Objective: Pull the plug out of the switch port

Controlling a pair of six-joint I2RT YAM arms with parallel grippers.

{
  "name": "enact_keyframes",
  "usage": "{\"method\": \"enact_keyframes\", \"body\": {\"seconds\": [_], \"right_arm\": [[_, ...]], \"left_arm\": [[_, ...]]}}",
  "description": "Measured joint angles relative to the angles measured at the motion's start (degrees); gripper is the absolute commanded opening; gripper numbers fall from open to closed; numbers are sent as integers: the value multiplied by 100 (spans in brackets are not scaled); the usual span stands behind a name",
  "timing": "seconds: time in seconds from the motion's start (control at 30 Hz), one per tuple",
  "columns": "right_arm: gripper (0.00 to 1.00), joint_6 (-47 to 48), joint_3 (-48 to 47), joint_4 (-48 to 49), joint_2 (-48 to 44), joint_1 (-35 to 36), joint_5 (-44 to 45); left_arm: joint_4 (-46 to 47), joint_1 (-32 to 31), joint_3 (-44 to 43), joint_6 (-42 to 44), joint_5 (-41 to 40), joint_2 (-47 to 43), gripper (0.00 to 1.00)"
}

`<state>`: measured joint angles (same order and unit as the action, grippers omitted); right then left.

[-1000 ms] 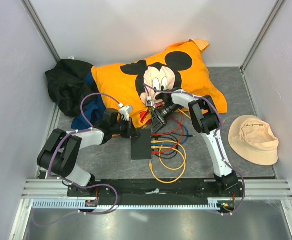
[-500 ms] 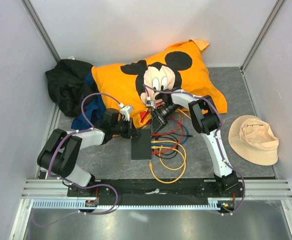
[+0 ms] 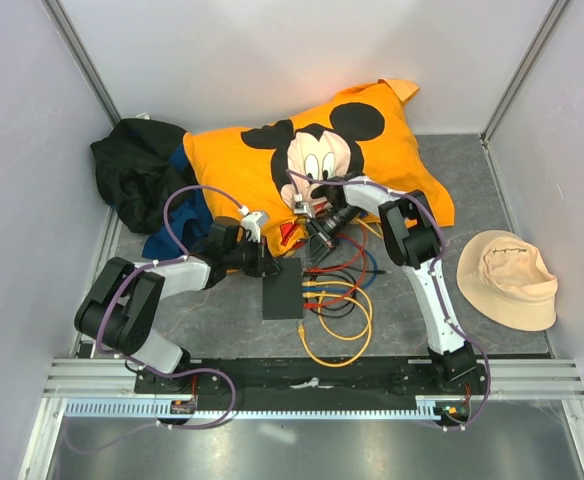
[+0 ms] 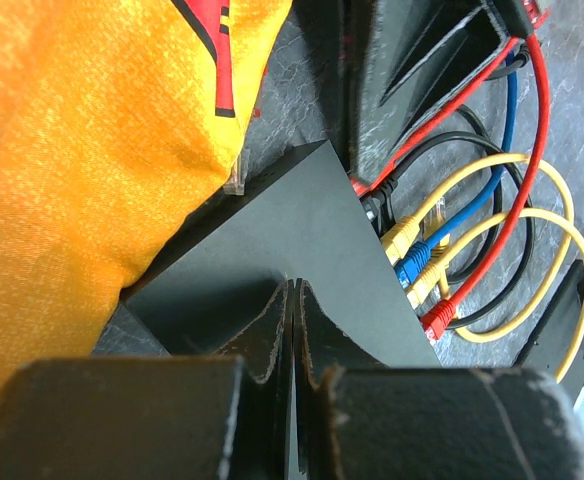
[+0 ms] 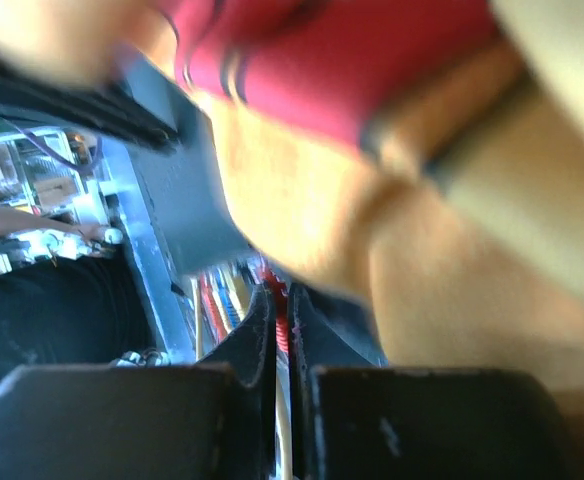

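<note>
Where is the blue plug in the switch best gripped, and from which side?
Grip the blue plug by its boot, just outside the switch, probably from above on the cable side: yellow plugs crowd both flanks, and its cable leads away from the port.

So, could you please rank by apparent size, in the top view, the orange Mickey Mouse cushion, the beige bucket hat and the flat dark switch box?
1. Orange Mickey Mouse cushion
2. Beige bucket hat
3. Flat dark switch box

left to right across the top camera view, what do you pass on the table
black cloth heap → switch → cable tangle → beige hat
</note>
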<state>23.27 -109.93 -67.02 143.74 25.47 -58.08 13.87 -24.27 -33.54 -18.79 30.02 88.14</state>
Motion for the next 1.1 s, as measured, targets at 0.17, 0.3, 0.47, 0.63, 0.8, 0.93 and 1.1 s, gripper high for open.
{"method": "enact_keyframes", "body": {"seconds": [0.17, 0.3, 0.47, 0.63, 0.8, 0.93, 1.1], "right_arm": [[0, 391, -63, -479, 4, -210, 387], [0, 684, -140, -813, 33, -367, 560], [0, 861, -177, -1023, 33, -415, 693], [0, 1062, -155, -1054, -136, -422, 962], [0, 1259, 81, -938, -901, -551, 1624], [0, 1298, 160, -883, -1884, -673, 1816], [0, 1250, 282, -861, -3104, -717, 1893]], "left_arm": [[-2, -48, -20, 0, -55, 7, 2], [0, -66, -37, 0, -83, 22, 2], [4, -94, -44, 0, -122, 22, 2], [13, -111, -50, 0, -153, 22, 2], [17, -122, -55, 2, -166, 22, 2], [20, -122, -55, 2, -168, 22, 2], [20, -125, -55, 4, -173, 17, 2]]}}
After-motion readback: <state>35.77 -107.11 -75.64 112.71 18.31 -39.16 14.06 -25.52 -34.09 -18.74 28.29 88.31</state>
